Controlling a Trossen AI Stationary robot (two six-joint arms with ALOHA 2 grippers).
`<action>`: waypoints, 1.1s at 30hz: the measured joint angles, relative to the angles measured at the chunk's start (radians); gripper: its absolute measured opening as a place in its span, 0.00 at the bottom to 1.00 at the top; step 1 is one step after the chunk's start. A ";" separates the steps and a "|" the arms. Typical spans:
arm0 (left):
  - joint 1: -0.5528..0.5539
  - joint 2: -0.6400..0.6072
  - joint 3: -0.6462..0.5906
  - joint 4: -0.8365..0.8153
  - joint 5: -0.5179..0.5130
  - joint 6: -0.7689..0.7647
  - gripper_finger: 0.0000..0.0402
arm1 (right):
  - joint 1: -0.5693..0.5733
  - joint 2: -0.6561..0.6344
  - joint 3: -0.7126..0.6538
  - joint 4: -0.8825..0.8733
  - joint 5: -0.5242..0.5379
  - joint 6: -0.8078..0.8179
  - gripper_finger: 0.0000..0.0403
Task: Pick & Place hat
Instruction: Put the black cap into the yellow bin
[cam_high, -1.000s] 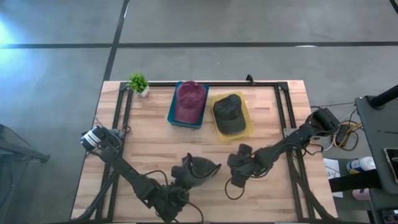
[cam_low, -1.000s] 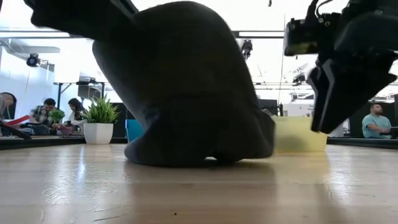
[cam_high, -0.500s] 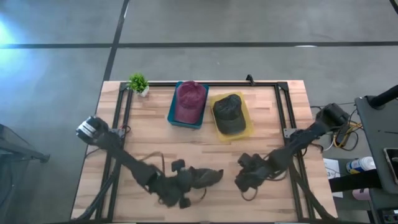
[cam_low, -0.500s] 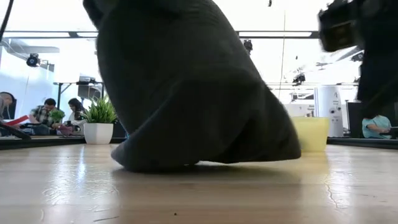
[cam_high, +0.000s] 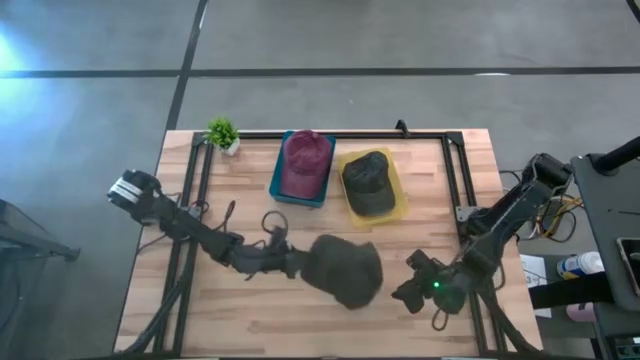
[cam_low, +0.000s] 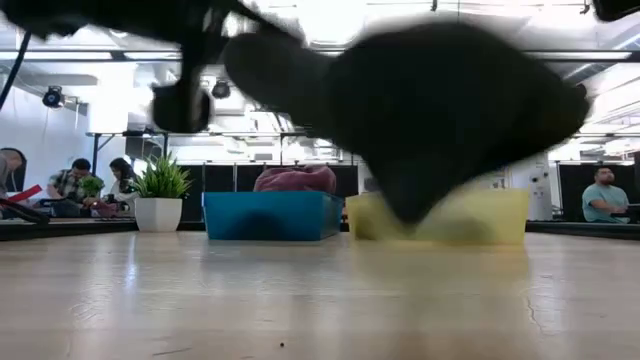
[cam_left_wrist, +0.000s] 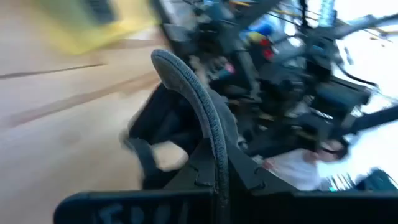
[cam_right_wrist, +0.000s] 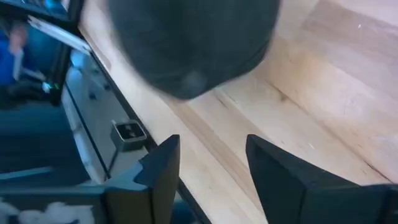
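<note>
Two arms show from above; the left gripper (cam_high: 300, 264) clenches the dark hat (cam_high: 345, 270) mid-surface (cam_high: 250, 320); the right gripper (cam_high: 412, 292) waits beside; low view: hat (cam_low: 450, 110) lifted clear; left wrist: fingers (cam_left_wrist: 205, 177) pinch the brim; right wrist: fingers (cam_right_wrist: 158, 171) parted, holding nothing.

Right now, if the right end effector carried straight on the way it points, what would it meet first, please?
Probably the dark hat held by the left end effector; the right end effector is open, with only bare table between.

Left gripper (cam_high: 303, 263): we stretch low across the table's middle, clamped.
Right gripper (cam_high: 412, 285): we wait near the right front, fingers apart.
</note>
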 joint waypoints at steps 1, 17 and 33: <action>-0.012 -0.001 -0.026 0.000 -0.038 -0.029 0.02 | 0.013 -0.001 -0.001 0.000 0.038 0.018 0.45; -0.077 0.134 -0.154 0.007 -0.229 -0.335 0.02 | 0.011 0.322 -0.016 0.311 0.232 0.192 0.70; -0.084 0.142 -0.156 -0.048 -0.159 -0.322 0.02 | -0.083 0.556 -0.011 0.645 0.319 0.254 0.66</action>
